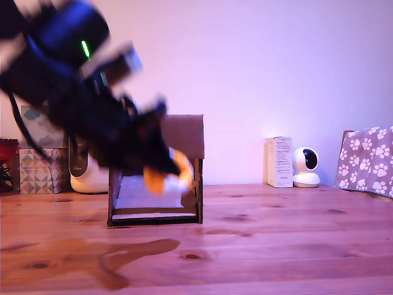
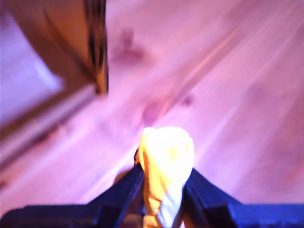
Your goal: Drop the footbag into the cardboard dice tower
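gripping the footbag point(image 2: 165, 175), the tool point(image 2: 164, 190) hangs before the cardboard dice tower point(image 1: 184, 135).

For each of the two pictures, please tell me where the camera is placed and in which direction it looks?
Exterior view: sits low at table height, facing the brown corrugated cardboard dice tower and the pale wall behind; the blurred dark arm and its gripper show in front of the tower.
Wrist view: rides on the arm, looking down past the two dark jaws at the wooden table; a tower corner shows.
Shared: the small orange-yellow and white stitched footbag held in the jaws, the tower, the table.
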`<act>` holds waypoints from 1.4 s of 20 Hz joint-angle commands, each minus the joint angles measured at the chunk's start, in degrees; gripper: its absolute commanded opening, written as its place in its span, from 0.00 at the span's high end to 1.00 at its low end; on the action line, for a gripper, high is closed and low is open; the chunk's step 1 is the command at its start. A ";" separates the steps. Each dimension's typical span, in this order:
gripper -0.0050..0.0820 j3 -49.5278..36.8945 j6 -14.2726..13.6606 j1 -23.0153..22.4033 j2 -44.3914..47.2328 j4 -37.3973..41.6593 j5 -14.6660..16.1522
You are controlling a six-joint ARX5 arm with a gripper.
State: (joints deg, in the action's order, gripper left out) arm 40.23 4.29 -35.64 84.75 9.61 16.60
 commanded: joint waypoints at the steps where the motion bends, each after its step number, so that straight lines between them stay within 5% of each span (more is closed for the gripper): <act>1: 0.80 -0.42 -0.22 -0.15 -2.56 -0.96 0.33; 6: 0.80 -0.35 -0.31 -0.11 -11.96 -0.33 -0.92; 11: 0.80 -0.33 -4.87 -0.07 -15.02 8.76 -9.29; 13: 0.80 -0.26 -4.98 0.74 -14.56 12.28 -10.29; 18: 0.80 3.08 -4.94 4.76 -11.85 11.93 -9.97; 28: 0.79 26.88 -5.88 10.16 6.03 -8.55 -2.62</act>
State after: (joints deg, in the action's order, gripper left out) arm 66.46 -0.99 -25.80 89.32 1.67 13.52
